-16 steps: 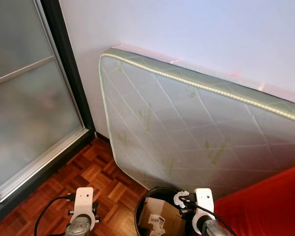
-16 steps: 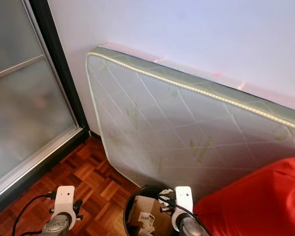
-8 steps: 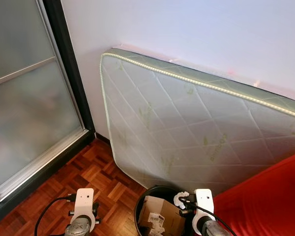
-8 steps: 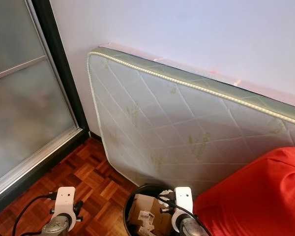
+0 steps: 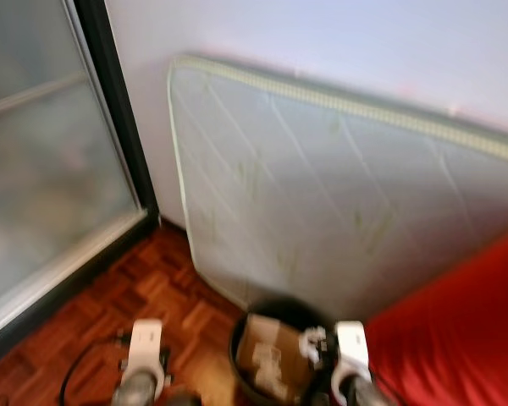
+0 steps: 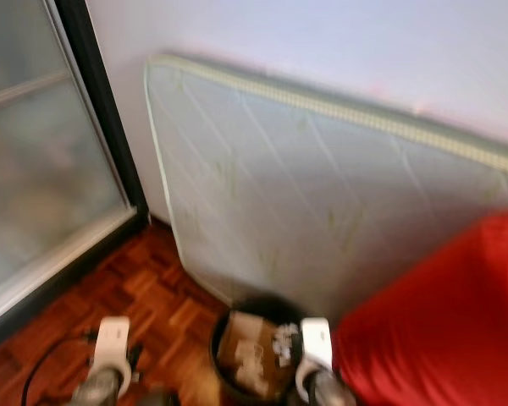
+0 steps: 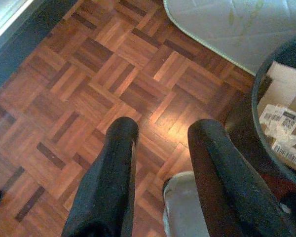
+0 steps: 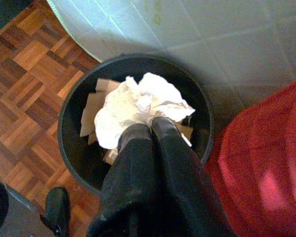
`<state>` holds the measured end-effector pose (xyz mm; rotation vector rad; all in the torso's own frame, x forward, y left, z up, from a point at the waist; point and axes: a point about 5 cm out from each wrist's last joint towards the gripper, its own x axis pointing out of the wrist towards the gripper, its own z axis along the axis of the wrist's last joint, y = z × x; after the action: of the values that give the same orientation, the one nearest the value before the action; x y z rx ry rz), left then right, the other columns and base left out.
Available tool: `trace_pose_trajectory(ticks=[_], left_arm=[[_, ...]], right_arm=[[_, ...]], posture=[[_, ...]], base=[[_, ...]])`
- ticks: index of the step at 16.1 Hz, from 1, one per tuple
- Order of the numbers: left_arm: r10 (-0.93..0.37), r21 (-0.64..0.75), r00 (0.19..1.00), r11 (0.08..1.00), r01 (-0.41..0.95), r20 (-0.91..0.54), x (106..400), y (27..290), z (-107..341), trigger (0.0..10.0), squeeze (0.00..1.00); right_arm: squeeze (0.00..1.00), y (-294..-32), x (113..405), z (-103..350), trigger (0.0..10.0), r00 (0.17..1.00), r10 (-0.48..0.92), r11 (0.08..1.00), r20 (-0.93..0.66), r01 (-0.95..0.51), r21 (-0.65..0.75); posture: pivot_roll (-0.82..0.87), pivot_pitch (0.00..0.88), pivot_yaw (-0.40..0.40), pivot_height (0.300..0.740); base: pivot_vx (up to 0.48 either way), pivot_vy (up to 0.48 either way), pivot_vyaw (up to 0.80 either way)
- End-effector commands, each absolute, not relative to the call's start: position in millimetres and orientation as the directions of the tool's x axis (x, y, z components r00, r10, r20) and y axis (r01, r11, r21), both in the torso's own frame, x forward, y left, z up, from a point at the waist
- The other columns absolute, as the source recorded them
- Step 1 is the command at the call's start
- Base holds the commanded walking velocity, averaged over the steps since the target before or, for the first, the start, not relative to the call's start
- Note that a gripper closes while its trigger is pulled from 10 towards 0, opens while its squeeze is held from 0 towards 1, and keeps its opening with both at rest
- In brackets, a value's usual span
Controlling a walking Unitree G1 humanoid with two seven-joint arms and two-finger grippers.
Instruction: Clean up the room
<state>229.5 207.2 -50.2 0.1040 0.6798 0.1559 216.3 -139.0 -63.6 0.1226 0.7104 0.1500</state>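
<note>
Over black bin (image 8: 79,143) | right end effector (image 8: 149,123) clamps crumpled paper (image 8: 133,106) | left end effector (image 7: 160,136) apart

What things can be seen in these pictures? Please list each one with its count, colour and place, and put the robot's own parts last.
mattress: one, pale green-white quilted, standing on its edge against the wall.
sliding door: one, frosted glass in a dark frame, at the robot's left.
parquet floor: one, reddish-brown wood, under everything.
bin: one, black and round, on the floor before the mattress.
cardboard: brown pieces with white labels, inside the bin.
red cushion: one, bright red, right of the bin.
crumpled paper: one wad, white, held over the bin's opening.
left tool: one, black fingers apart, holding nothing, above the floor beside the bin.
right tool: one, black fingers shut on the crumpled paper.
</note>
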Motion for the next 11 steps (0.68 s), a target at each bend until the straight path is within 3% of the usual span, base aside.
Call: trace_pose_trajectory(ticks=[1, 11], left_arm=[[0.169, 0.145, 0.761, 0.984, -0.099, -0.627, 228.0, 206.4, -51.7, 10.0, 0.00], [0.147, 0.154, 0.795, 0.986, -0.069, -0.588, 233.6, 204.2, -46.8, 10.0, 0.00]], right_arm=[[0.00, -139.1, 214.6, -64.6, 10.0, 0.744, 0.179, 0.982, -0.644, -0.098, 0.159], [0.00, -136.0, 218.4, -59.3, 10.0, 0.775, 0.235, 0.971, -0.587, -0.163, 0.173]], posture=[[-0.03, 0.018, -0.043, 0.632], [-0.04, 0.013, -0.046, 0.632]], base=[[0.000, 0.000, 0.00], [0.000, 0.000, 0.00]])
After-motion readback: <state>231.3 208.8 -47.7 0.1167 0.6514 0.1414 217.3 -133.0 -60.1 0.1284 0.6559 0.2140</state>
